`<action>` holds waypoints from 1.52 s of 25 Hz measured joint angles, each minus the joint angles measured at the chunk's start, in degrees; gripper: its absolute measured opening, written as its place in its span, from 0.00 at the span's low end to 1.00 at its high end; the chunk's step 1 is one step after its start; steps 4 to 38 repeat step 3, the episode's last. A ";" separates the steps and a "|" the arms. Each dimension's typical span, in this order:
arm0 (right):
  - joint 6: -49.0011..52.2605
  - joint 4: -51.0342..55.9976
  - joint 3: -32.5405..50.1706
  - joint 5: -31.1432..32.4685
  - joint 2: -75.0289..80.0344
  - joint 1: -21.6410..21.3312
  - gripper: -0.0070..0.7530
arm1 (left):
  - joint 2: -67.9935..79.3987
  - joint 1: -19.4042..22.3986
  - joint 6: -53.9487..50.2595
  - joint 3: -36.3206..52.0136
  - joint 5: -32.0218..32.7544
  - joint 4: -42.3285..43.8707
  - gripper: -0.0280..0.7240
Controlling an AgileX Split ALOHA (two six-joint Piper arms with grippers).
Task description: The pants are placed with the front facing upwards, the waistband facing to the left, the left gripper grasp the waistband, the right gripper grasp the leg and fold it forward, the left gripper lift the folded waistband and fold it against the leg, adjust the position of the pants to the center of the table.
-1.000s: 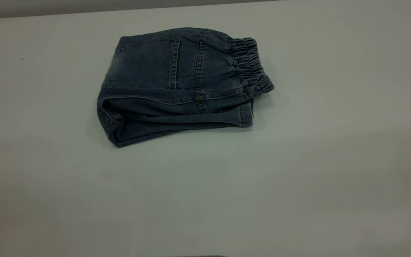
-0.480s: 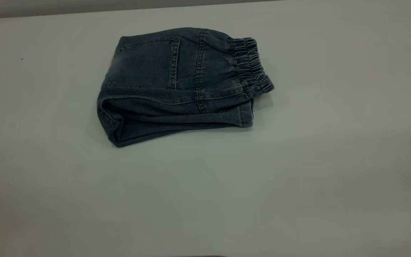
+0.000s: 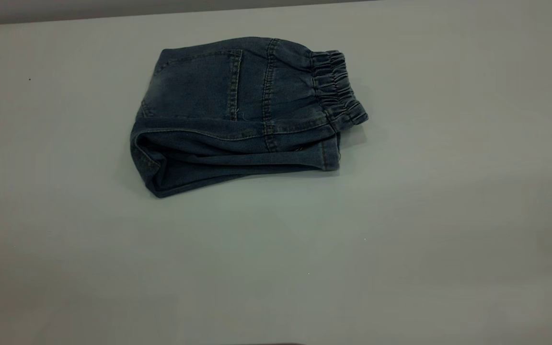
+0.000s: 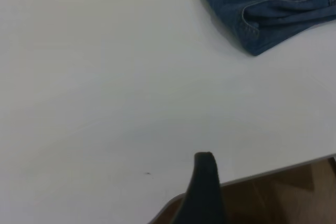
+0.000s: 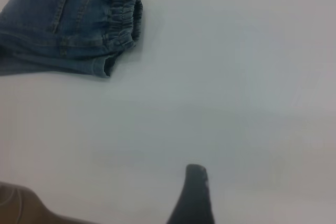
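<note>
The pants lie folded into a compact bundle on the table, left of centre and towards the far side, a back patch pocket facing up. The ruched waistband is at the bundle's right end, over a leg hem. Neither gripper appears in the exterior view. In the left wrist view only a black part of the left gripper shows, by the table's near edge, far from the pants. In the right wrist view a black part of the right gripper hovers over bare table, well away from the waistband.
The table's near edge runs close to the left gripper, with brown floor below it. A brown patch also shows past the table edge in the right wrist view. White tabletop surrounds the pants on every side.
</note>
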 joint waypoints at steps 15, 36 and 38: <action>0.00 0.00 0.00 0.00 0.00 0.00 0.73 | 0.00 0.00 0.00 0.00 0.00 0.00 0.79; 0.00 0.00 0.00 0.00 0.00 0.00 0.73 | 0.00 0.00 0.00 0.00 0.00 0.00 0.79; 0.00 0.00 0.00 0.00 0.00 0.00 0.73 | 0.00 0.00 0.00 0.00 0.00 0.00 0.79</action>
